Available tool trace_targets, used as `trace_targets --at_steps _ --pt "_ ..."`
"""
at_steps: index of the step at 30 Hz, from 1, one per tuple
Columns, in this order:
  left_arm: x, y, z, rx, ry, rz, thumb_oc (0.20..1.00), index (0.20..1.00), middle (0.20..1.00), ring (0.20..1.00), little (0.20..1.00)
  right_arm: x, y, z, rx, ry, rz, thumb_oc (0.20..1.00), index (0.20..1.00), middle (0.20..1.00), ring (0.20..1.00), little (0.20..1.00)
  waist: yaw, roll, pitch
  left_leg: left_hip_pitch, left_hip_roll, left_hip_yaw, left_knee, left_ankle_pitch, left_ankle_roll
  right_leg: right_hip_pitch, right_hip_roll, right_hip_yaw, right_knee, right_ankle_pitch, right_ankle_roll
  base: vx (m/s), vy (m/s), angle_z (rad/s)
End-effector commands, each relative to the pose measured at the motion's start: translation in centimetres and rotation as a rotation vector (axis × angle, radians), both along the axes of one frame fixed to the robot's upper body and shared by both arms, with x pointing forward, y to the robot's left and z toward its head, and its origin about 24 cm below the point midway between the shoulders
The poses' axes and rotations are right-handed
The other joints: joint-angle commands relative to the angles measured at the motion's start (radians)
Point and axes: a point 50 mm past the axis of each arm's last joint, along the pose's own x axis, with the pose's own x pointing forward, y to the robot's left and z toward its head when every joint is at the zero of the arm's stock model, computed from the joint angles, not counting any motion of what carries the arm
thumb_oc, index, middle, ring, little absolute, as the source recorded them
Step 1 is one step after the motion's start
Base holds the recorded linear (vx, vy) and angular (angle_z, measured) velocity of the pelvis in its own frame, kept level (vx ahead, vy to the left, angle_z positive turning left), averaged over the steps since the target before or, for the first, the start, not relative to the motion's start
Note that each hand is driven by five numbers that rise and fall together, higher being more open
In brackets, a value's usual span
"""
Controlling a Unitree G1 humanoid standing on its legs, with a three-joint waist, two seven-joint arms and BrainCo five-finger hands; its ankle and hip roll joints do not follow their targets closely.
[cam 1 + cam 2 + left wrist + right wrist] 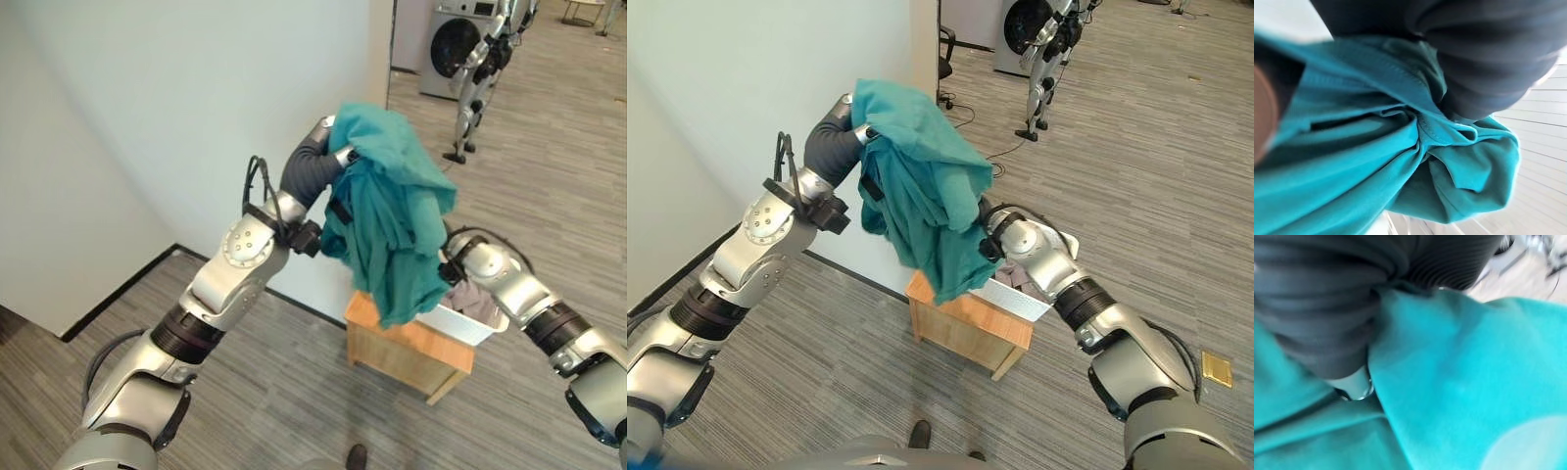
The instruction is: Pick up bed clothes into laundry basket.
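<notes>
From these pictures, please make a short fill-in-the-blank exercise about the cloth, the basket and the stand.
1. The cloth draped over the left robot hand is ____ in colour.
2. The white basket sits on a ____ stand.
3. The cloth hangs ____ the basket, not in it.
4. Far behind stands a washing ____.

Missing words: teal; wooden; above; machine

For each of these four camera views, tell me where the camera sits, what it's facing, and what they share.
Left eye view: on the head, looking down at the teal cloth above the white basket on a wooden stand; both arms show.
Right eye view: same head, slightly aside, same scene.
Left wrist view: on the left wrist, against the cloth; the left hand cover shows.
Right wrist view: on the right wrist, against the cloth; the right hand cover shows.
All share the cloth.
</notes>
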Motion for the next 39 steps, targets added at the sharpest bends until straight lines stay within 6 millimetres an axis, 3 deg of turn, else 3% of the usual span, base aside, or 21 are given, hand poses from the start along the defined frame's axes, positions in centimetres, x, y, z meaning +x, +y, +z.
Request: trace_targets --at_steps 1,5,8,9,13,15,17,19,20,26,28,32,39 --pt "0.7 3.4 0.4 0.012 -0.011 0.108 1.0 1.0 1.0 1.0 1.0 0.8 -1.5 6.2 -0.009 -0.246 -0.048 0.2 0.2 0.2 0.2 0.2 0.013 -0.048 -0.052 0.007 0.041 -0.026 -0.001 -0.032 -0.07 0.013 -0.056 -0.051 0.022 -0.011 0.07 0.0 0.0 0.0" --pt "-0.6 8.1 -2.8 0.064 0.117 0.237 1.0 1.0 1.0 1.0 1.0 0.2 -5.2 8.4 -0.091 -0.307 -0.149 0.2 0.2 0.2 0.2 0.2 0.017 -0.057 -0.05 0.007 0.042 -0.027 -0.001 -0.034 -0.071 0.012 -0.054 -0.051 0.021 -0.009 0.07 0.0 0.0 0.0" --pt "-3.0 11.0 -6.9 0.103 0.273 0.315 1.0 1.0 1.0 1.0 1.0 0.0 -8.1 10.2 -0.149 -0.342 -0.253 0.2 0.2 0.2 0.2 0.2 0.024 -0.07 -0.047 0.007 0.044 -0.027 -0.001 -0.033 -0.069 0.012 -0.053 -0.053 0.023 -0.01 0.069 0.0 0.0 0.0" --pt "-4.0 11.7 -8.9 0.103 0.353 0.323 1.0 1.0 1.0 1.0 1.0 0.0 -9.4 11.3 -0.159 -0.357 -0.309 0.2 0.2 0.2 0.2 0.2 0.03 -0.077 -0.043 0.005 0.043 -0.026 -0.001 -0.033 -0.069 0.011 -0.053 -0.053 0.022 -0.009 0.069 0.0 0.0 0.0" --pt "-5.4 12.4 -11.2 0.088 0.444 0.35 1.0 1.0 1.0 1.0 1.0 0.1 -10.4 12.0 -0.157 -0.361 -0.354 0.2 0.2 0.2 0.2 0.2 0.034 -0.081 -0.038 0.003 0.042 -0.026 -0.001 -0.033 -0.067 0.01 -0.053 -0.054 0.023 -0.009 0.069 0.0 0.0 0.0" --pt "-7.3 13.3 -14.2 0.092 0.572 0.377 1.0 1.0 1.0 1.0 1.0 0.2 -11.9 13.0 -0.161 -0.353 -0.416 0.2 0.2 0.2 0.2 0.2 0.044 -0.086 -0.026 0.0 0.043 -0.025 -0.001 -0.031 -0.064 0.005 -0.055 -0.053 0.027 -0.008 0.069 0.0 0.0 0.0" --pt "-8.4 14.0 -15.9 0.088 0.642 0.41 1.0 1.0 1.0 1.0 1.0 0.3 -13.1 12.9 -0.13 -0.329 -0.472 0.2 0.2 0.2 0.2 0.2 0.049 -0.088 -0.016 -0.005 0.041 -0.025 -0.001 -0.029 -0.061 -0.001 -0.056 -0.054 0.031 -0.007 0.07 -0.01 0.009 -0.02" --pt "-8.4 14.0 -15.9 0.087 0.642 0.411 1.0 1.0 1.0 1.0 1.0 0.3 -13.1 12.9 -0.13 -0.329 -0.471 0.2 0.2 0.2 0.2 0.2 0.048 -0.088 -0.016 -0.005 0.041 -0.025 -0.001 -0.029 -0.061 -0.002 -0.056 -0.054 0.031 -0.008 0.07 -0.02 0.005 0.05" --pt "-9.0 14.5 -17.0 0.06 0.682 0.449 1.0 1.0 1.0 1.0 1.0 0.5 -13.6 12.2 -0.076 -0.301 -0.499 0.2 0.2 0.2 0.2 0.2 0.053 -0.088 -0.005 -0.013 0.04 -0.028 -0.001 -0.026 -0.058 -0.01 -0.057 -0.055 0.037 -0.008 0.068 -0.04 0.002 0.05" --pt "-10.1 15.0 -18.9 -0.009 0.753 0.526 1.0 1.0 1.0 1.0 1.0 0.8 -15.1 11.2 -0.007 -0.24 -0.604 0.2 0.2 0.2 0.2 0.2 0.064 -0.083 0.035 -0.033 0.04 -0.028 -0.001 -0.014 -0.053 -0.041 -0.056 -0.052 0.052 -0.008 0.062 -0.05 -0.002 0.0" --pt "-10.3 15.1 -19.2 -0.015 0.763 0.537 1.0 1.0 1.0 1.0 1.0 0.9 -15.2 11.4 -0.009 -0.238 -0.616 0.2 0.2 0.2 0.2 0.2 0.065 -0.08 0.043 -0.036 0.039 -0.028 -0.001 -0.012 -0.053 -0.047 -0.055 -0.05 0.055 -0.007 0.062 -0.06 0.004 0.0" --pt "-11.2 15.8 -21.9 -0.099 0.863 0.634 1.0 1.0 1.0 1.0 1.0 1.2 -16.1 11.9 -0.081 -0.211 -0.71 0.2 0.2 0.2 0.2 0.2 0.071 -0.056 0.087 -0.059 0.036 -0.027 0.007 0.0 -0.05 -0.074 -0.059 -0.045 0.072 -0.003 0.055 -0.07 0.019 -0.03" --pt "-13.0 16.0 -24.2 -0.182 0.944 0.72 1.0 1.0 1.0 1.0 1.0 2.0 -15.2 13.7 -0.111 -0.23 -0.72 0.2 0.2 0.2 0.2 0.2 0.084 -0.031 0.124 -0.1 0.032 -0.03 0.013 0.016 -0.048 -0.114 -0.057 -0.042 0.072 0.008 0.051 -0.03 0.01 0.0"
